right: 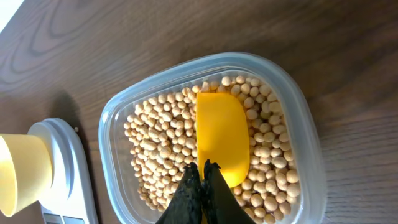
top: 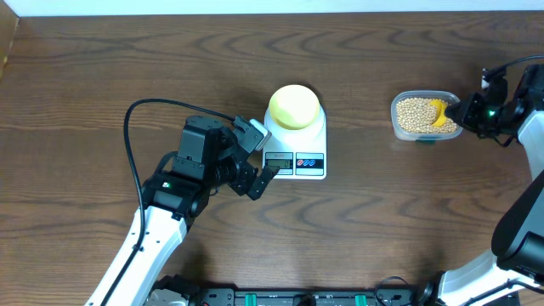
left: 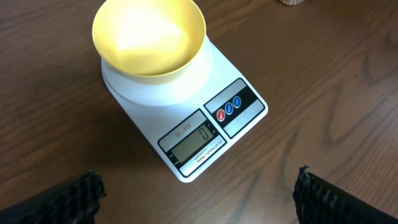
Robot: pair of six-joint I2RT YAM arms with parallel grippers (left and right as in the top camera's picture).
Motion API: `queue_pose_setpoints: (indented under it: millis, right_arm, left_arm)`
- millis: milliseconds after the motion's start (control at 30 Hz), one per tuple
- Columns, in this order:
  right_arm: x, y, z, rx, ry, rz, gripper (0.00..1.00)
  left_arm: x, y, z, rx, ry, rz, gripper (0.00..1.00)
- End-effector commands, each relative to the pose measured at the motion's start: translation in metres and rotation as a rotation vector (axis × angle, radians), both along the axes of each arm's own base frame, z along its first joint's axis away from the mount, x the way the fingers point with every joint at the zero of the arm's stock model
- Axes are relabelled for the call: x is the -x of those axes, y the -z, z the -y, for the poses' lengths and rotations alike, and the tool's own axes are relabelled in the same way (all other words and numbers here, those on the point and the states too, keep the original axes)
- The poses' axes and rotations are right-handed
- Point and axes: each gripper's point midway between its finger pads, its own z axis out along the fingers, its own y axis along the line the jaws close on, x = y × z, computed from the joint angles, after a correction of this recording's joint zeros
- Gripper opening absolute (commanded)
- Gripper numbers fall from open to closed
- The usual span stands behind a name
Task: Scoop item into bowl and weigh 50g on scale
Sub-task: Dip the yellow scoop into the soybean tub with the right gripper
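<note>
Yellow scoop (right: 221, 134) rests on the beans (right: 158, 146), pinched at its handle by the right hand (right: 202, 186): scooping is the step, I judge. Next it must dig, lift level and cross left to the empty bowl (top: 294, 105) on the scale (top: 316, 140). The tub (right: 308, 143) wall stands in the way; left hand (top: 259, 157), spread, hovers near the scale's front.

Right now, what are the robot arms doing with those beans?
The right gripper is shut on a yellow scoop that sits among the beans in a clear tub. The scoop looks empty. The pale-yellow bowl sits empty on the white scale. The left gripper hovers open beside the scale, holding nothing. No beans have reached the bowl yet.
</note>
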Motion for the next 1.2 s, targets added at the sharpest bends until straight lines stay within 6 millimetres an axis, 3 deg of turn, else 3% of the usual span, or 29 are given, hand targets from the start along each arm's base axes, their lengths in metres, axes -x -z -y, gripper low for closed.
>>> queue_pose_setpoints:
  millis: [0, 1167]
  right_arm:
    - [0.0068, 0.0181, -0.0063, -0.039, 0.001, -0.058, 0.01]
    - [0.0099, 0.0096, -0.0039, -0.132, 0.014, -0.036, 0.01]
  left_arm:
    - [0.0041, 0.0080, -0.0004, -0.009, 0.019, -0.016, 1.00]
    - [0.0041, 0.0080, -0.0004, -0.009, 0.019, -0.016, 1.00]
